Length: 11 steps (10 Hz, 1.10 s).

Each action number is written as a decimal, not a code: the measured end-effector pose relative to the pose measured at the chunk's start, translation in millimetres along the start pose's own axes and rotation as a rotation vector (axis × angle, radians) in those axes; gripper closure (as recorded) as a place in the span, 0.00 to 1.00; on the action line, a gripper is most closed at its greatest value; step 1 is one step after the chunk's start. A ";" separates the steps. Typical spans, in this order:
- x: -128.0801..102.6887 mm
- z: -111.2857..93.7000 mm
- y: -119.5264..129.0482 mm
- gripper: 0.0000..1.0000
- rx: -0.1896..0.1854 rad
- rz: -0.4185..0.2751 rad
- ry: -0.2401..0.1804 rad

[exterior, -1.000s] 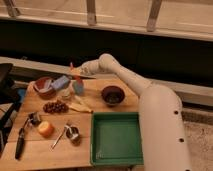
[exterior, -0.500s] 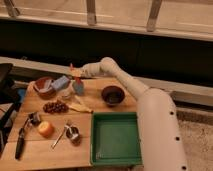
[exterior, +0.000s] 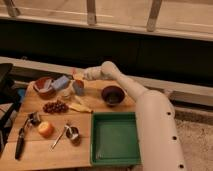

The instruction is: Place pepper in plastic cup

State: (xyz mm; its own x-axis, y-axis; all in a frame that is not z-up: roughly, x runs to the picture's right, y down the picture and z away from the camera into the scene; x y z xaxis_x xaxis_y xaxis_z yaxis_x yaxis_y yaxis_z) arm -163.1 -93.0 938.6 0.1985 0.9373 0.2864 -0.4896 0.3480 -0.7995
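My gripper [exterior: 76, 76] hangs at the far left of the table [exterior: 30, 155], just above the cup [exterior: 78, 87]. A bit of red at its tip looks like the pepper [exterior: 75, 73], but my jaws are opening there, over the cup's far rim. A dark bowl [exterior: 112, 94] sits to the right, a green tray [exterior: 116, 141] nearer, grapes [exterior: 55, 106] and an orange [exterior: 45, 129] to the left.
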 end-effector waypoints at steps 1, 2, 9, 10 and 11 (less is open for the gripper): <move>1.5 1.6 -0.1 0.69 -0.001 0.005 0.001; 4.1 3.0 -1.6 0.58 -0.004 0.015 -0.002; 28.1 16.8 -7.3 0.24 -0.034 0.069 -0.011; 27.0 17.5 -7.0 0.24 -0.033 0.068 -0.013; 27.1 16.7 -4.7 0.24 -0.037 0.063 -0.007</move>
State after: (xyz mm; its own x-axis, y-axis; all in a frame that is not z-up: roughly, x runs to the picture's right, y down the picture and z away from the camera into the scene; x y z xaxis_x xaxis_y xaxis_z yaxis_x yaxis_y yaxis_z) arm -169.5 -68.8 958.9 0.1624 0.9576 0.2381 -0.4688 0.2872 -0.8353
